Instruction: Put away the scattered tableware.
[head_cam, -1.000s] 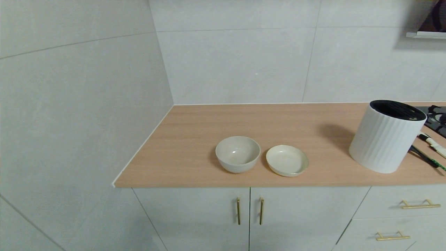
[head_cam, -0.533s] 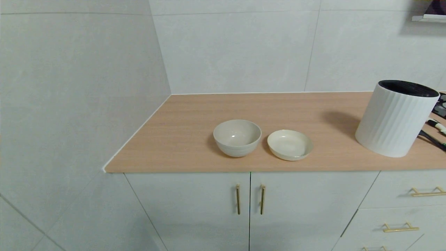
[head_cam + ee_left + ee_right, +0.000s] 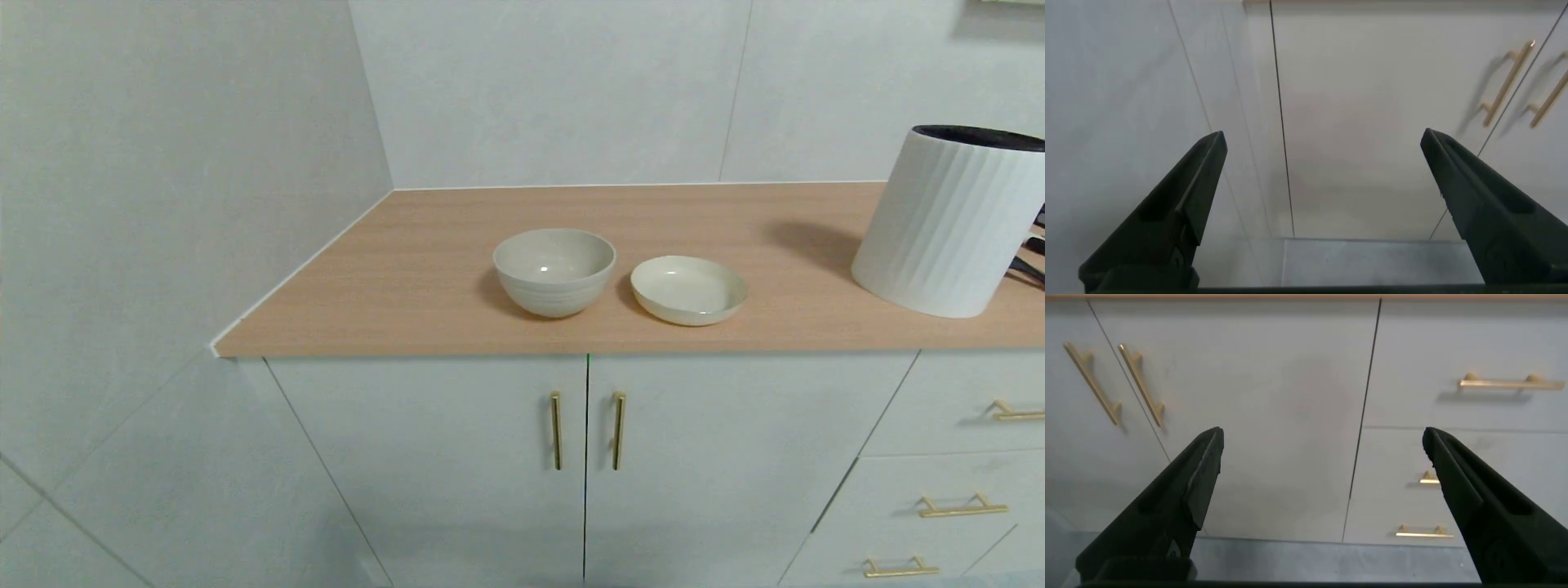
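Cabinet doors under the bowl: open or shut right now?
Shut. Both cabinet doors sit flush, with only a thin seam between their gold handles; no interior shows.

A light wooden countertop (image 3: 424, 269) runs into a corner of pale grey tiled wall (image 3: 555, 90). A tall white ribbed canister (image 3: 947, 229) with a black top stands upright on it at the right. Below are two white cabinet doors (image 3: 457, 465) with slim gold handles (image 3: 556, 430), and drawers (image 3: 955, 408) to their right.
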